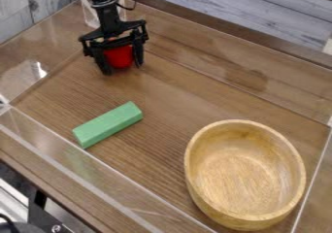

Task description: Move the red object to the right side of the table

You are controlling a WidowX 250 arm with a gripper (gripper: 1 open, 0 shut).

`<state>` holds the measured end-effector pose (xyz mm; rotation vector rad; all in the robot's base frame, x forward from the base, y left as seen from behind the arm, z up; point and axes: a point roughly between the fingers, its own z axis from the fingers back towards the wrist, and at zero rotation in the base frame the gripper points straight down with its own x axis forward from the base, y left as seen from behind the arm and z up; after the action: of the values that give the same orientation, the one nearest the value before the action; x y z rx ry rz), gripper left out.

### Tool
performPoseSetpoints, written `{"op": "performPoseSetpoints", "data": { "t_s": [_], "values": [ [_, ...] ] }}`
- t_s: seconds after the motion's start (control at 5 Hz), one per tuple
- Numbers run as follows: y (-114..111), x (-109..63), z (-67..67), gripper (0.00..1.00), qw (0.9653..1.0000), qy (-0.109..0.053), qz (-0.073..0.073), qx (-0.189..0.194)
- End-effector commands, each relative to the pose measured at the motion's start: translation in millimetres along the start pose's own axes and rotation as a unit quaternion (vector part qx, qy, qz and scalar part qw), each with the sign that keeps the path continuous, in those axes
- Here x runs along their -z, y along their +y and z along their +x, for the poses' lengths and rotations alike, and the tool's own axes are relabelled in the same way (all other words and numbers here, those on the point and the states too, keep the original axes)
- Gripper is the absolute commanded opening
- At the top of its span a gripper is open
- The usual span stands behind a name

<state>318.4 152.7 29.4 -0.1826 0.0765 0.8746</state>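
The red object [119,54] is a small glossy red toy fruit resting on the brown wood-grain table [220,91], at its far left. My black gripper [115,56] comes down over it from above. Its fingers stand open on either side of the fruit and partly hide it. I cannot tell whether the fingers touch the fruit.
A green rectangular block [108,124] lies left of centre toward the front. A round light wooden bowl [244,172] fills the front right corner. Low clear acrylic walls [39,140] run around the tabletop.
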Motion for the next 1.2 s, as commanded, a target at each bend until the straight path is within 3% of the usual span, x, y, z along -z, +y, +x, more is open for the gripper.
{"op": "performPoseSetpoints", "data": {
  "t_s": [0.0, 0.4, 0.6, 1.0],
  "values": [
    [-2.6, -16.9, 13.7, 1.00, 0.9996, -0.026, -0.013, -0.001],
    [12.3, -30.2, 25.3, 1.00, 0.9996, -0.016, -0.015, -0.019],
    [16.5, -34.0, 30.0, 0.00, 0.9996, -0.014, -0.015, -0.021],
    [11.3, -26.7, 19.4, 0.00, 0.9998, -0.001, -0.003, 0.019]
  ]
}}
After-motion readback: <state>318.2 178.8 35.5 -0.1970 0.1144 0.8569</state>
